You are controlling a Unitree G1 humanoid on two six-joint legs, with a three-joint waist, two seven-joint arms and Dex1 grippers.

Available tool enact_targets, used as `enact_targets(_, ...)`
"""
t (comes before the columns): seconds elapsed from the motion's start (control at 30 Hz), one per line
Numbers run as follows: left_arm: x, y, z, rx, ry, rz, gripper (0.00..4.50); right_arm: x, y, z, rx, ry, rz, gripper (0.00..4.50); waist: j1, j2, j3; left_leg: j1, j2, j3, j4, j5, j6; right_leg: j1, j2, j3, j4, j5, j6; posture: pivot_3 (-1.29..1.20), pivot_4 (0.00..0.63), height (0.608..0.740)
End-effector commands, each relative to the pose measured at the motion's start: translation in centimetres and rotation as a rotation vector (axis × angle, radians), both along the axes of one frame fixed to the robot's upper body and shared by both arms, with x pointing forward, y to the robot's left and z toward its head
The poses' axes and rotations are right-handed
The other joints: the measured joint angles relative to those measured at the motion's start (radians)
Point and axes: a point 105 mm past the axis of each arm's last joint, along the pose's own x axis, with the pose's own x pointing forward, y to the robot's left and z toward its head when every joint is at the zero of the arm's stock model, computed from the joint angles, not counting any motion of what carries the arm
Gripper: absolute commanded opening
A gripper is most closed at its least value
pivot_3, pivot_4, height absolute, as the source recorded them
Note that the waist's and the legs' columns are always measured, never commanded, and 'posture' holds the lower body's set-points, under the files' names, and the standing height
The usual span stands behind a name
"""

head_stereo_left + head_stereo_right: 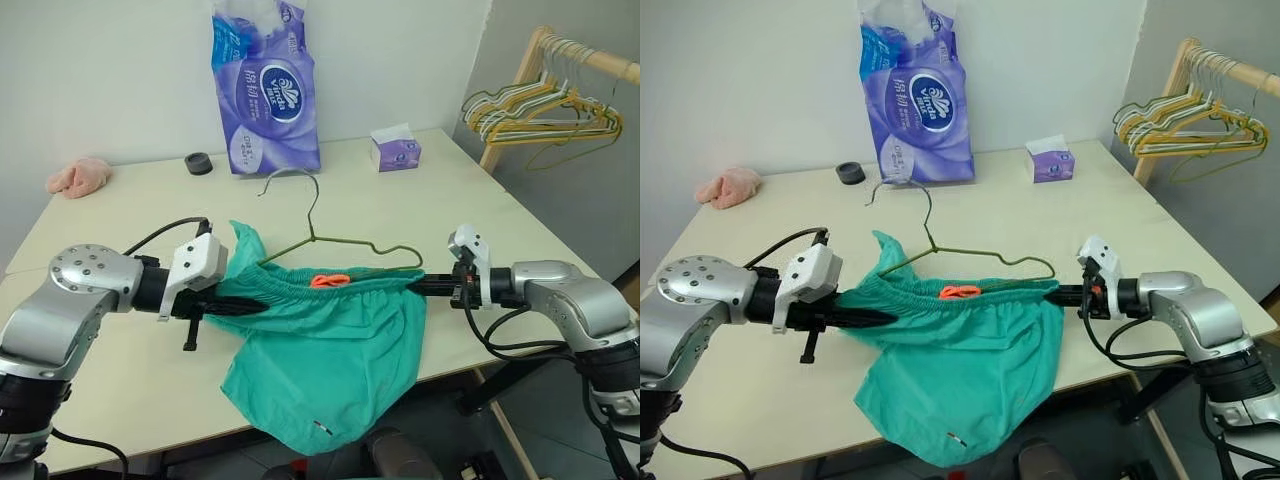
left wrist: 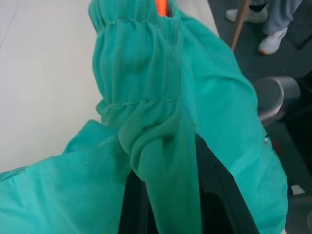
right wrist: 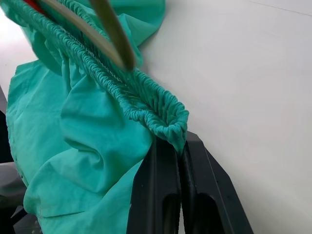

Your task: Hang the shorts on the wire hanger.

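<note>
I see the shorts [image 1: 330, 350] stretched by the waistband between my two arms, the legs drooping over the near edge of the worktop [image 1: 120, 240]. My left end effector [image 1: 262, 306] is clenched on the left waistband end; my right end effector [image 1: 418, 288] is pinched tight on the right end. The wire hanger [image 1: 330, 240] is partly inside the waistband, hook pointing away. Farther back stand a purple tissue pack [image 1: 265, 90], a small tissue box [image 1: 395, 148], a black ring [image 1: 199, 163] and a pink cloth [image 1: 80, 176].
</note>
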Motion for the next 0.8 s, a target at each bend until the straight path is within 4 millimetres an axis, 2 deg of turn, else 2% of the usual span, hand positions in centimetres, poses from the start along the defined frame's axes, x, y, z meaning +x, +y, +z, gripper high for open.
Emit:
enact_targets(0.03,0.4,1.3,0.3,0.067,-0.038,0.017,0.00,0.4,-1.8,0.9,-0.047,-0.038,-0.064,0.03,0.000,0.000,0.000,0.000,0.000,0.000,0.000,0.000,0.000,0.000,0.000,0.000,0.000,0.000,0.000,-0.30,0.022,0.740)
enact_targets(0.43,1.4,3.9,-1.4,0.233,-0.070,0.064,0.00,-0.5,-1.4,2.0,-0.097,-0.090,0.011,0.03,0.000,0.001,0.000,0.000,0.000,0.000,0.000,0.000,0.000,0.000,0.000,0.000,0.000,0.000,0.000,-0.31,0.022,0.740)
enact_targets(0.8,3.1,3.3,-2.3,0.293,-0.155,0.072,0.00,-0.7,4.7,5.0,-0.133,-0.263,0.208,0.03,-0.007,0.001,0.001,0.000,0.000,0.000,0.000,0.000,0.000,-0.001,0.000,0.000,0.000,0.000,0.000,-0.31,0.024,0.740)
